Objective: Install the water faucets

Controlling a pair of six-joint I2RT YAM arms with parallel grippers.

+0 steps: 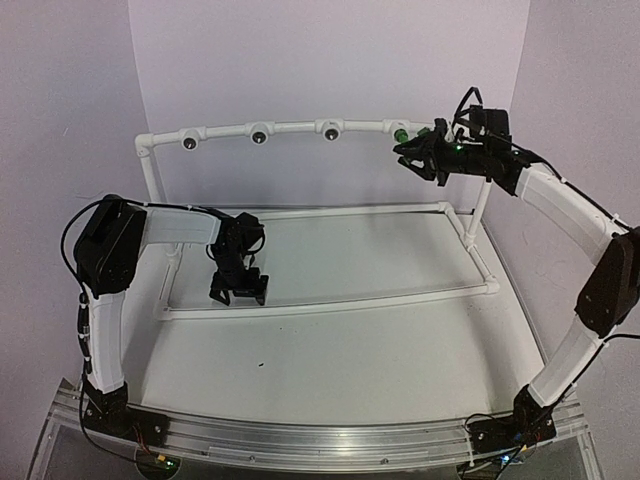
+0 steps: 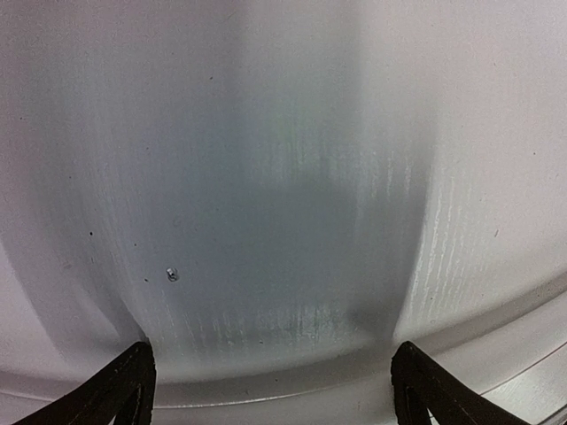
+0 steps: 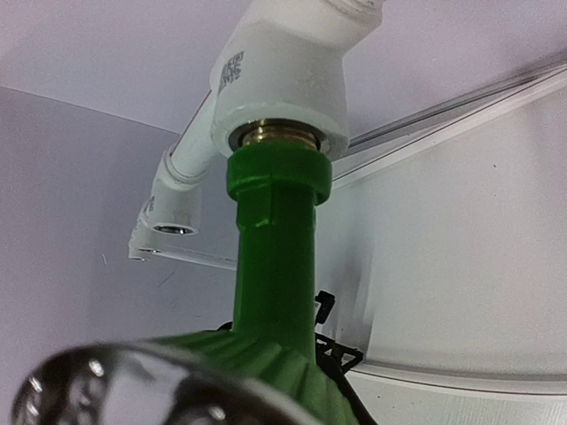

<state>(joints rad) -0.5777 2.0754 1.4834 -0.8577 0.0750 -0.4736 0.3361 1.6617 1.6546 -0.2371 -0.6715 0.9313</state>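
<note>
One small bright-green plastic tap point(image 1: 400, 131) sits at the upper right of the top view. Its end is in the rightmost of four white tee fittings point(image 1: 259, 134) along the top rail of a white plastic pipe frame point(image 1: 300, 212). The other three fittings show dark open holes. In the right wrist view, a ring of brass thread point(image 3: 279, 133) shows between the tap's green collar and the fitting. The right gripper point(image 1: 420, 152) is at the tap, but I cannot tell whether its fingers are clamped on it. The left gripper point(image 1: 238, 290), left of centre, hangs just over the white table point(image 1: 350, 370). Its two fingers point(image 2: 124, 385) are wide apart with nothing between them.
</note>
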